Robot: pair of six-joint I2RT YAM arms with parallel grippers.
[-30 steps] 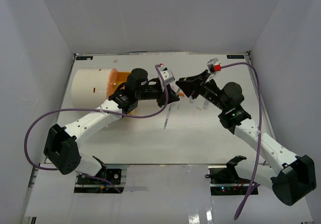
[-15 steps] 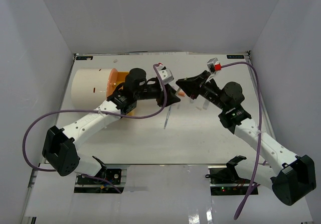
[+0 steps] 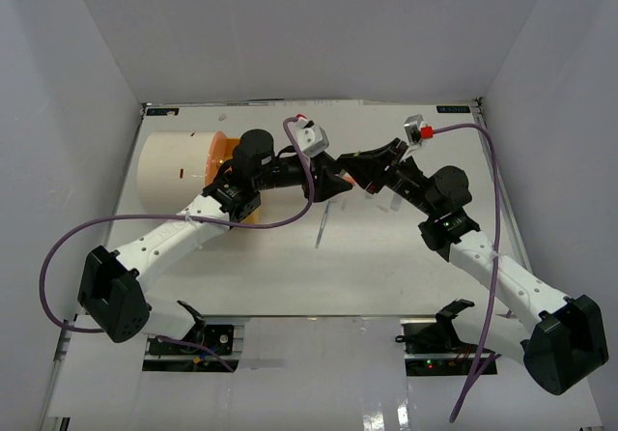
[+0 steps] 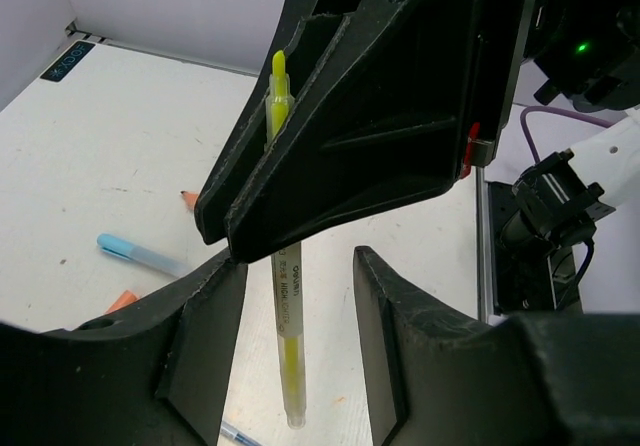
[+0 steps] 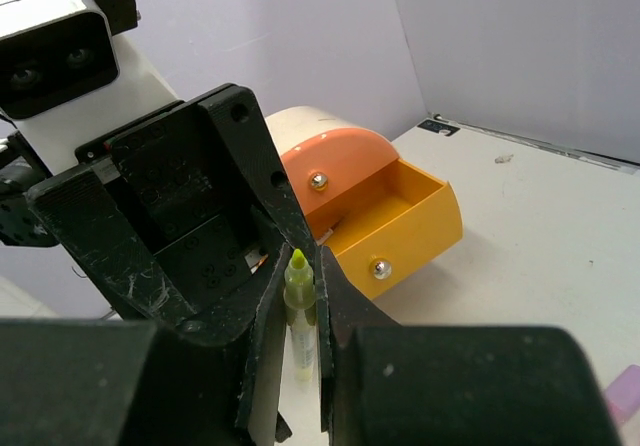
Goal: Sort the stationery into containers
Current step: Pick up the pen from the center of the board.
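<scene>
Finding 1, location. The yellow highlighter (image 4: 287, 296) is off the table (image 4: 100, 146), held where my two claws meet nose to nose, to the right of the cream drum (image 5: 300, 126).

Finding 2, grip. My right claw (image 5: 298, 271) is clenched on the highlighter's upper part, near the tip. My left claw (image 4: 298, 261) is released, with its jaws apart on either side of the lower barrel and a gap showing on both sides.

Finding 3, handling, by my judgement. The item is light, stiff and slender. Its smooth plastic barrel is likely to be slippery and could swivel if it is pinched at one end only. A hold nearer the middle would carry it more steadily (the present hold is high, leaving most of the length below it). I see no risk of breakage under a modest squeeze.

Finding 4, destination. One orange drawer (image 5: 400, 206) stands pulled out from the drum's face, and a small whitish thing shows inside it from the right wrist view. Entry looks easier with the barrel laid along the drawer's length.

Finding 5, outstanding. A light blue pen (image 4: 140, 254) lies on the table, unsorted.
</scene>
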